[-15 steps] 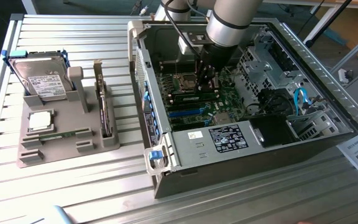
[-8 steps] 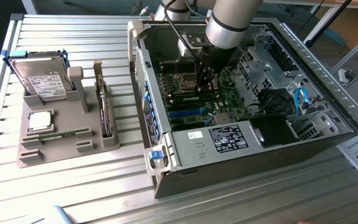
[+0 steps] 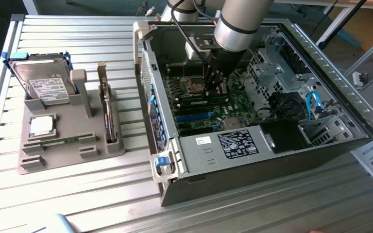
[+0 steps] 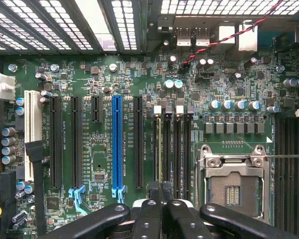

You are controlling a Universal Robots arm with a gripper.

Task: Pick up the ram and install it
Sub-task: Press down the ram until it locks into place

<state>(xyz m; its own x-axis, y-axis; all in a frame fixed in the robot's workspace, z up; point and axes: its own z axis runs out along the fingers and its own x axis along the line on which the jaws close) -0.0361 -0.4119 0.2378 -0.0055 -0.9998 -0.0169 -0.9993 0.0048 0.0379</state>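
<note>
Pincer (image 4: 162,206) (closed) over motherboard slots (image 4: 172,149), inside computer case (image 3: 342,97)

surface: slatted metal table (image 3: 76,194) | on it: grey holder tray (image 3: 63,145) (exterior view's left), open computer case (image 3: 251,165)

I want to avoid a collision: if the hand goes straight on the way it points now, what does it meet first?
Most likely the memory slots on the motherboard, beside the empty CPU socket. The shut hand points right at them; how much gap is left is unclear.
</note>
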